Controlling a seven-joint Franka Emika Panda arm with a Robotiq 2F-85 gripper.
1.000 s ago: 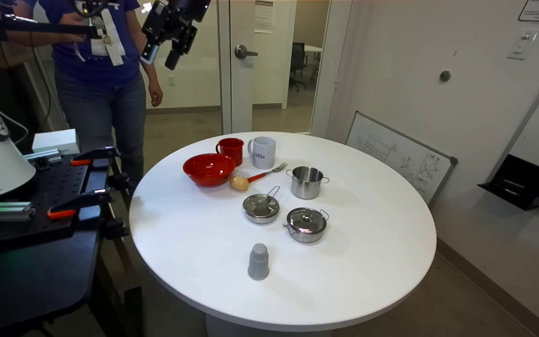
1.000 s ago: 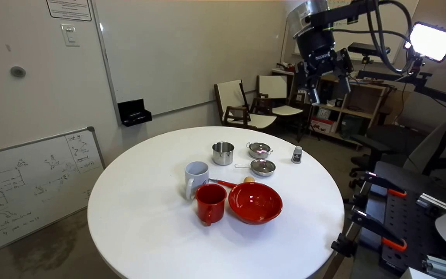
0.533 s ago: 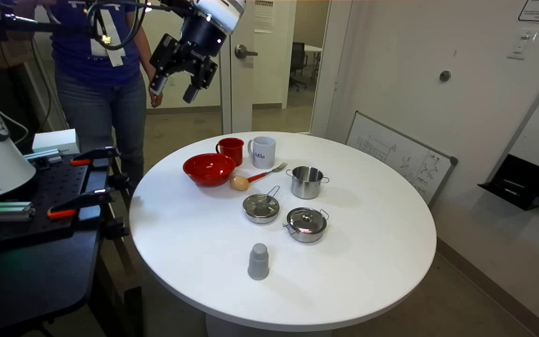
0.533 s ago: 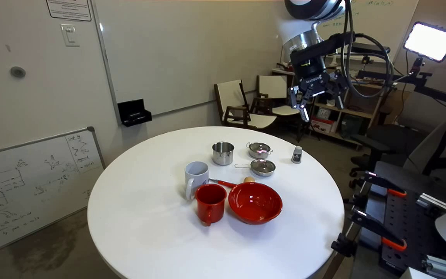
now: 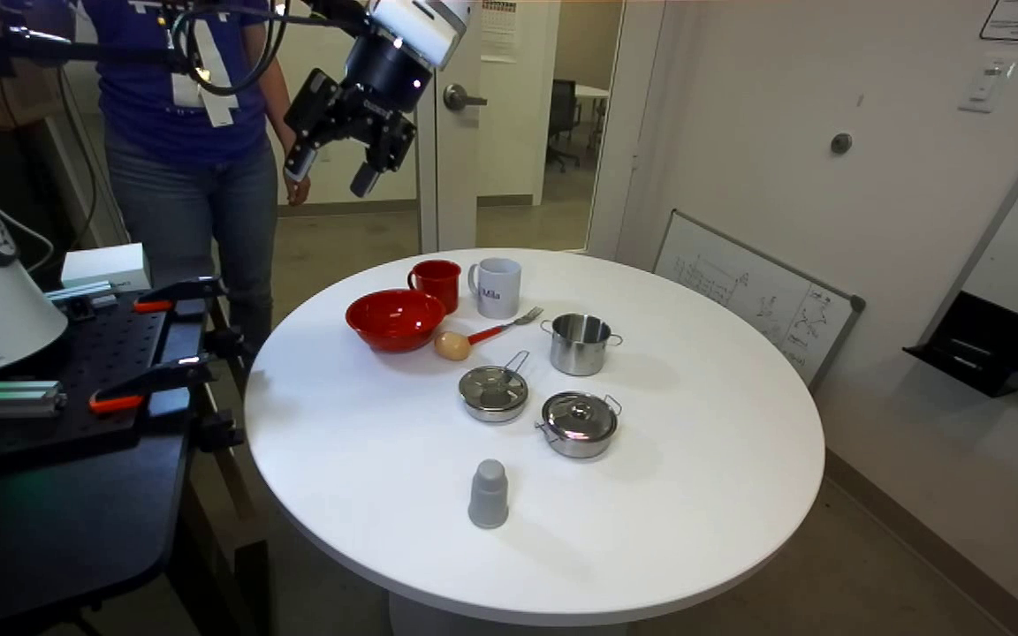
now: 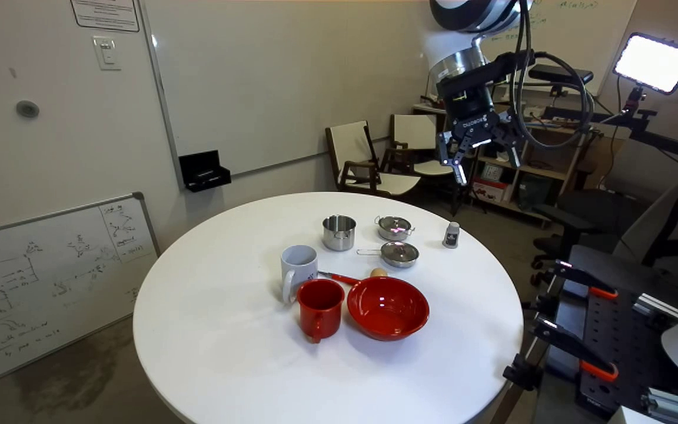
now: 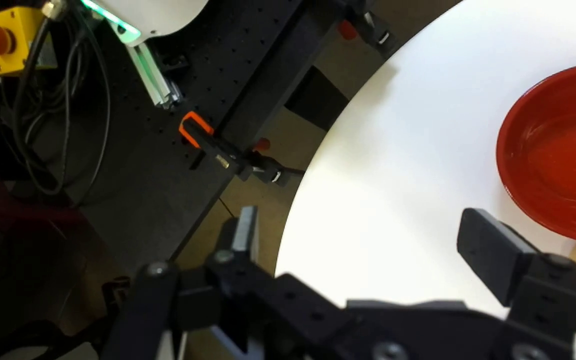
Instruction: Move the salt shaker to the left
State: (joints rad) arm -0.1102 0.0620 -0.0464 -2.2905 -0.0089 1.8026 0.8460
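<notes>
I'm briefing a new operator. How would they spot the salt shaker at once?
In an exterior view, find the round white table, then its lidded steel pot and long-handled steel pan. The salt shaker stands nearer the camera than both. Unlike those shiny neighbours, it's dull grey, taller than wide and handleless.

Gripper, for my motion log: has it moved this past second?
Yes: in an exterior view the gripper has moved down and toward picture right, against the door handle.

Shaker [image 5: 489, 496], pots [image 5: 578, 352], mugs [image 5: 498, 290] on table [image 5: 695, 495]
</notes>
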